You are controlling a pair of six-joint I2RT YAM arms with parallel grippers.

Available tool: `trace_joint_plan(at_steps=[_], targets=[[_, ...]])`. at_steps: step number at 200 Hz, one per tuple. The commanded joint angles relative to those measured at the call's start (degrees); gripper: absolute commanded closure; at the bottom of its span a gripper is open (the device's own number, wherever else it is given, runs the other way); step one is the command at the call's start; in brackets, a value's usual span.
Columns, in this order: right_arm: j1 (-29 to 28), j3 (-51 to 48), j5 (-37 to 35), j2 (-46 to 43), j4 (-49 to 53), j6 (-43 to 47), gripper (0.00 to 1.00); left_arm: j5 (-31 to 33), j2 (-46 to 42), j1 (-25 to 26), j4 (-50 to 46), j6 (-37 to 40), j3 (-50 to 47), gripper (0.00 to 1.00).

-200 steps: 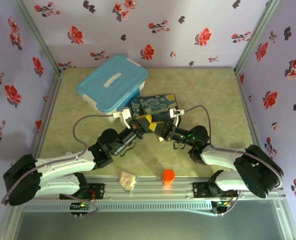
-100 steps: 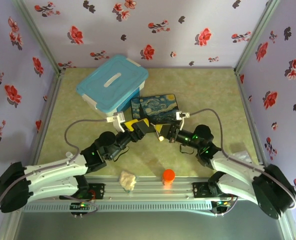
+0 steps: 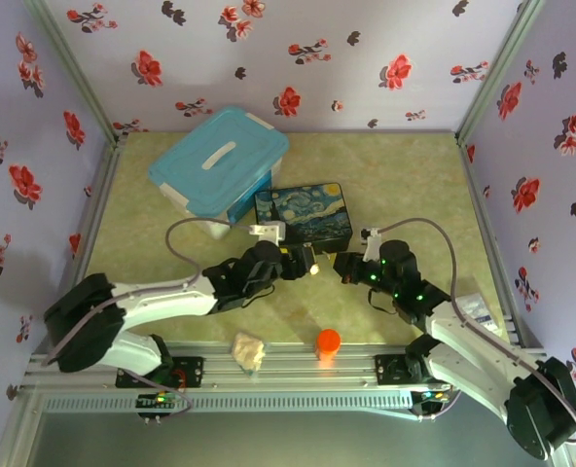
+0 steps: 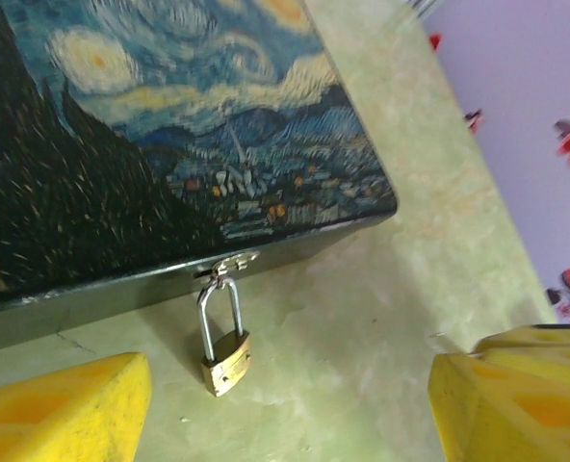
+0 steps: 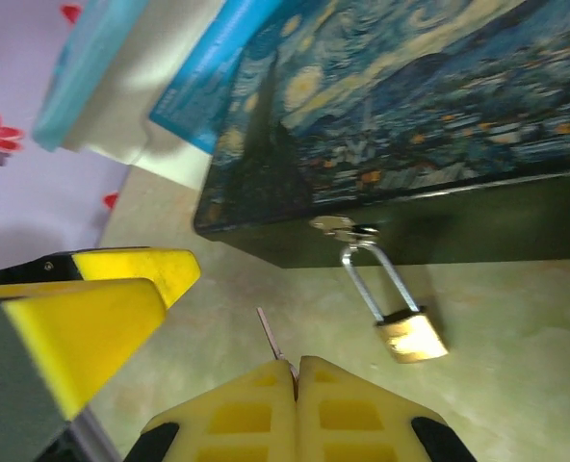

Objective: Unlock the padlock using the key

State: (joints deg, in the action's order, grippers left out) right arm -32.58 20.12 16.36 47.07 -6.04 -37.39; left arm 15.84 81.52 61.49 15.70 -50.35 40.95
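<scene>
Brass padlock (image 4: pixel 225 360) hangs from the painted box (image 4: pixel 169 144) at lower centre. Yellow left tool (image 4: pixel 290 390) spreads wide beside it; right tool (image 5: pixel 297 366) pinches the key (image 5: pixel 269 333).

No legible text, label, brand or number. Brass face of the padlock (image 4: pixel 225 361), hung at the near side of the painted box (image 4: pixel 169 144), too small and blurred to read.

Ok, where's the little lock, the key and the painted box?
padlock (image 4: pixel 225 358), left wrist view, brass body.
key (image 5: pixel 270 334), right wrist view, thin blade.
painted box (image 4: pixel 169 144), left wrist view, lid.
</scene>
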Motion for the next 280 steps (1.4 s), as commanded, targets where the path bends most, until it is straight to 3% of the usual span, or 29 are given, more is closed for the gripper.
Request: trace_joint_plan(at_steps=[1, 79, 183, 260, 280], targets=[[0.50, 2.07, -4.98, -1.55, 7.01, 3.78, 1.00, -1.19, 4.45, -0.15, -3.32, 2.86, 4.68, 0.24], [0.59, -0.85, -7.64, -7.66, 10.77, 4.70, 1.00, 0.06, 19.46, -0.15, -10.25, 1.52, 14.72, 0.25], [0.76, -3.09, -7.47, -9.42, 9.78, 4.45, 1.00, -2.24, 26.97, -1.11, -0.50, -2.80, 12.18, 0.33], [0.76, -4.59, -7.86, -8.98, 9.04, 2.93, 1.00, -2.13, 28.44, -0.58, 4.95, -5.81, 9.16, 0.67], [0.76, -5.71, -7.63, -8.21, 7.13, 1.34, 1.00, -1.97, 28.33, -0.60, 5.30, -6.17, 8.80, 0.70]])
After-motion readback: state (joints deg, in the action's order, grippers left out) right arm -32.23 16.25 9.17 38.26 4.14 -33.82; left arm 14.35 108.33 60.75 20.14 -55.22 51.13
